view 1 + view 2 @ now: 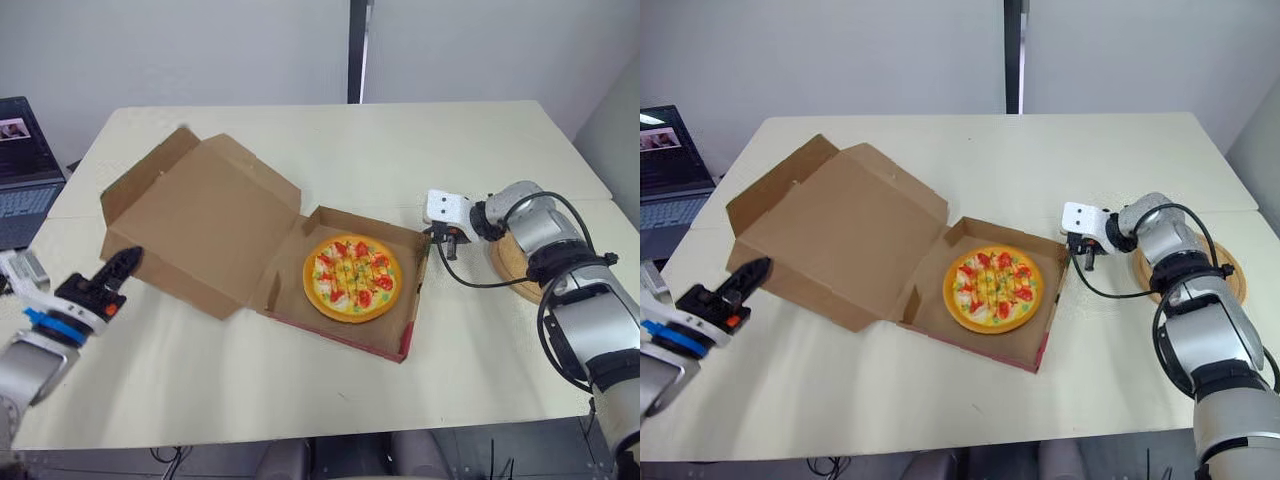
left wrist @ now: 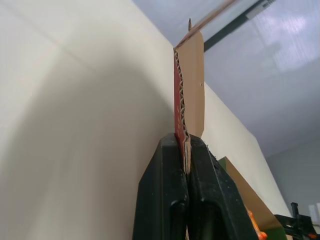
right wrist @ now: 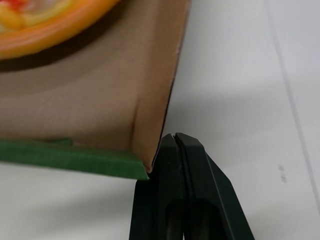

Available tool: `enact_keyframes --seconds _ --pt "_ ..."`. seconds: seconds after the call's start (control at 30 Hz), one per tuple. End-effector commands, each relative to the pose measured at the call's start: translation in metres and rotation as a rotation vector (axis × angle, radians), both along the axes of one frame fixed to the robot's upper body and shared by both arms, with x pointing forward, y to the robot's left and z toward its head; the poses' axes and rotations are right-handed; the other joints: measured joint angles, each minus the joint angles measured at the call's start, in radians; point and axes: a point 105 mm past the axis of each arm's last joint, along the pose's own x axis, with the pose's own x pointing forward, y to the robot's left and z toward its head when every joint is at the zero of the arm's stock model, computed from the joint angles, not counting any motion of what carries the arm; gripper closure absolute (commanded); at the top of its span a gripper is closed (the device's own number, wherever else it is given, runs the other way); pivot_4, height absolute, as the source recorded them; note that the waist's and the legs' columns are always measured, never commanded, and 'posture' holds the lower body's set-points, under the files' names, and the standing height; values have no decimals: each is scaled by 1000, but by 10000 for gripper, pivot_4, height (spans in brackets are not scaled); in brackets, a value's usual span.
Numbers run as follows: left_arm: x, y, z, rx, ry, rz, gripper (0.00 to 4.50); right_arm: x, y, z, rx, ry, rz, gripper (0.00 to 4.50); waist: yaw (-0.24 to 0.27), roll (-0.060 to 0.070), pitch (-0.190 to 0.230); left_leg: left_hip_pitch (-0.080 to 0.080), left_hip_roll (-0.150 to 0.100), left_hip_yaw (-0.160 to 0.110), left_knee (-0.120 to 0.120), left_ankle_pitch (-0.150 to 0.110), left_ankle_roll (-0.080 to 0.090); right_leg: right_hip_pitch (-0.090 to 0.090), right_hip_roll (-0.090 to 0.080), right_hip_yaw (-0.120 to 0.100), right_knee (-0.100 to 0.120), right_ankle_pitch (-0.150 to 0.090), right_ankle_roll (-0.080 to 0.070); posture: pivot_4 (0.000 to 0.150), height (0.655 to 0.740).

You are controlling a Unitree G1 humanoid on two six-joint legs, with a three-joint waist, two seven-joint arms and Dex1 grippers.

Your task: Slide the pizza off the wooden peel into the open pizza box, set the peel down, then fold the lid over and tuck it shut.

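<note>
Left gripper (image 1: 121, 264) pinches lid (image 1: 210, 215) edge; pizza (image 1: 352, 277) in box (image 1: 286, 294).

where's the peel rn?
The wooden peel lies flat on the table on the robot's right, partly hidden under the right arm, to the right of the pizza box and apart from it.

Wooden peel (image 1: 509, 266) half hidden behind right arm (image 1: 548, 232)

Orange-rimmed pizza (image 1: 353, 278), red and yellow toppings, in a brown box (image 1: 200, 220) on a cream table (image 1: 400, 150).
</note>
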Motion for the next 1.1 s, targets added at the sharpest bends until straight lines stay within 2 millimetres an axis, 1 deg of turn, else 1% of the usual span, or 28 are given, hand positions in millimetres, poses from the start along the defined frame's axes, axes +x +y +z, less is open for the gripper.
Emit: enact_keyframes --seconds 0.03,0.1,0.2,0.27,0.37,0.57,0.6,0.73,0.87,0.97,1.03,1.1 --pt "17 -8 16 114 -42 -113 45000 -15 9 15 28 -12 91 44643 0 0 0 0 0 0 0 0 0 0 0 0 0 0 0 1500 7400" --pt "29 -14 23 154 -63 -159 45000 -25 13 16 37 -8 120 44643 1 0 0 0 -1 0 0 0 0 0 0 1 0 0 0 1500 7400" --pt "48 -28 31 206 -92 -248 45000 -48 19 18 62 13 168 44643 5 0 0 0 -1 -1 0 0 0 0 -1 -1 0 0 0 1500 7400" --pt "54 -35 32 222 -99 -286 45000 -58 21 19 74 27 176 44643 4 0 0 -1 -1 -2 0 0 0 0 -1 -1 0 0 0 1500 7400" --pt "68 -56 37 261 -126 -380 45000 -79 24 20 100 50 191 44643 8 0 0 -1 -2 -2 0 0 0 0 -2 0 0 0 1 1500 7400" --pt "92 -82 49 334 -194 -476 45000 -104 25 25 161 77 155 44643 13 0 0 -2 -3 -3 2 0 0 0 -3 -2 0 1 2 1500 7400" --pt "95 -84 50 343 -202 -484 45000 -107 26 25 168 84 150 44643 18 0 0 -2 -3 -3 2 0 0 1 -3 -2 0 1 2 1500 7400" --pt "107 -107 56 409 -257 -559 45000 -120 26 19 204 110 102 44643 24 0 0 -2 -3 -3 3 0 0 0 -3 -2 0 1 2 1500 7400" --pt "117 -125 62 448 -310 -597 45000 -127 23 13 230 123 46 44643 34 0 0 -2 -3 -3 3 0 0 1 -3 -2 0 2 3 1500 7400" --pt "122 -134 65 453 -333 -614 45000 -132 23 12 248 133 27 44643 36 0 0 -2 -3 -3 4 0 0 1 -3 -2 0 2 4 1500 7400" --pt "125 -140 65 475 -341 -633 45000 -132 20 12 258 120 -3 44643 37 0 0 -3 -3 -3 4 0 0 1 -3 -2 0 2 4 1500 7400" --pt "128 -143 65 484 -349 -638 45000 -128 9 15 258 92 -59 44643 36 0 0 -3 -3 -3 4 0 0 1 -3 -2 0 2 4 1500 7400"
